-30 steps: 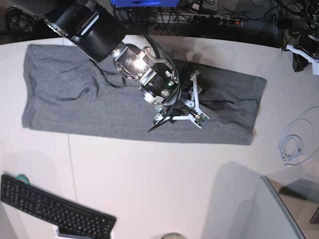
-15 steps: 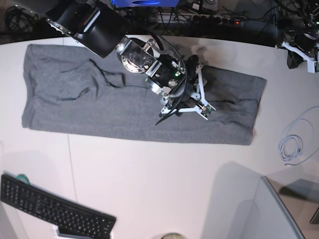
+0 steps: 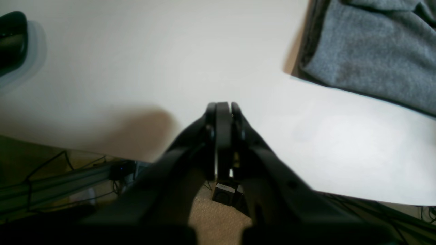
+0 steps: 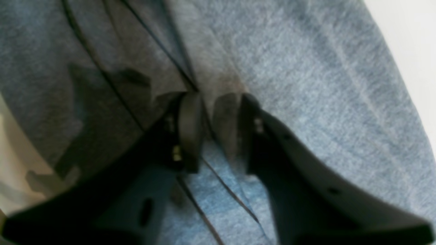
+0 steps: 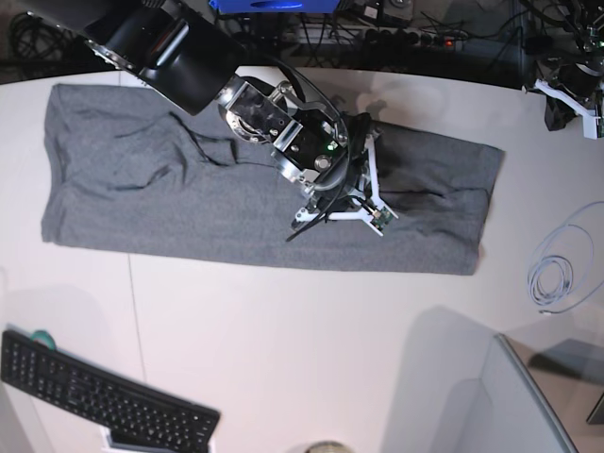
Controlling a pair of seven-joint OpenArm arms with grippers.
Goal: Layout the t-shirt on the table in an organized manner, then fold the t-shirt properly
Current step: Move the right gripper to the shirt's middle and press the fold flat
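The grey t-shirt (image 5: 189,203) lies as a long flat band across the white table (image 5: 311,349). My right arm reaches in from the back left, and its wrist sits low over the shirt's middle right part. In the right wrist view the right gripper (image 4: 218,115) presses into the t-shirt (image 4: 306,85), closing on a small ridge of cloth beside a dark fold line. My left gripper (image 3: 223,107) is shut with nothing in it. It hangs over the table (image 3: 136,61) near its edge, apart from the t-shirt (image 3: 374,54). In the base view it sits at the far right corner (image 5: 571,99).
A black keyboard (image 5: 104,396) lies at the front left. A coiled white cable (image 5: 552,278) rests at the right edge, and a grey panel (image 5: 491,406) stands at the front right. Cables and a power strip (image 5: 406,38) run behind the table.
The right gripper's jaws have drawn closer together onto the cloth. Its wrist turned and shifted slightly over the shirt. The left arm has barely moved.
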